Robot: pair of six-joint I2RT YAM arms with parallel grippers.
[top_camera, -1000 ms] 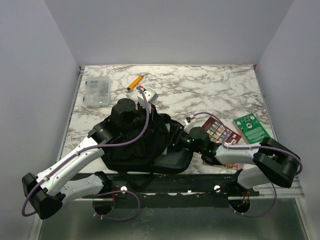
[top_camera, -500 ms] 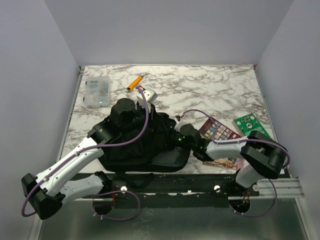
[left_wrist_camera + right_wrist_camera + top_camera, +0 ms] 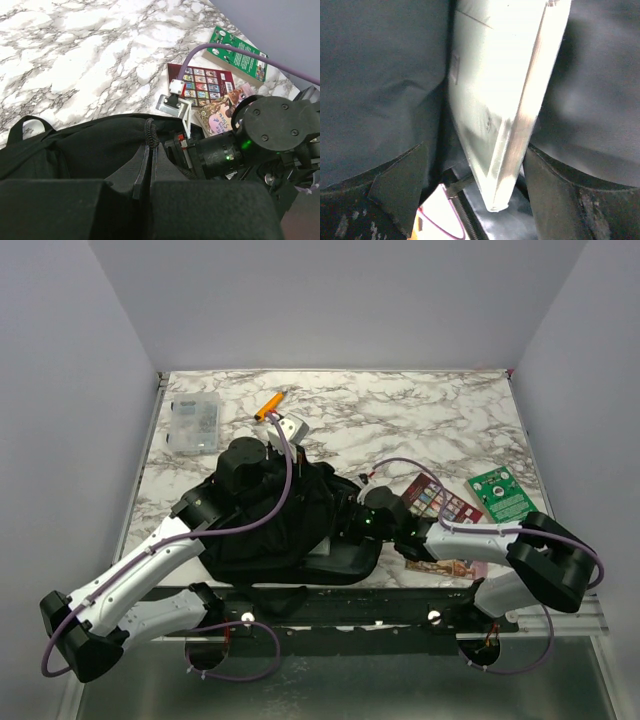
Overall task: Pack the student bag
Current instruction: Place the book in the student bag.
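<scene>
At the near edge of the marbled tabletop [image 3: 400, 420] lies the student bag [image 3: 265, 530], a big black mass of soft, creased fabric, and both arms reach onto it.

The top view gives the layout. Beyond the bag's far left corner sits a clear plastic box [image 3: 194, 424], with an orange pen [image 3: 268, 406] just past the bag's far edge. To the bag's right lie a dark red card [image 3: 440, 502] printed with a grid of small pictures, a green booklet [image 3: 503, 496] farther right, and a colourful booklet [image 3: 440, 567] nearer the arms.

Only the left wrist view shows the left tool [image 3: 149, 175] pressed together on a raised fold of the bag's edge, where a ribbed zip coil runs up between the padded fingers. It also shows the small loop handle [image 3: 22, 127] arching up from the bag's edge, with the marble behind it.

Only the right wrist view looks inside the bag. There the right tool [image 3: 476, 150] stands with its fingers [image 3: 400, 185] apart, matte black cloth all around. A pale, smooth, flat slab [image 3: 505, 90] with a glossy edge hangs between them. A dark gap separates it from one finger; whether the other touches it cannot be told.
</scene>
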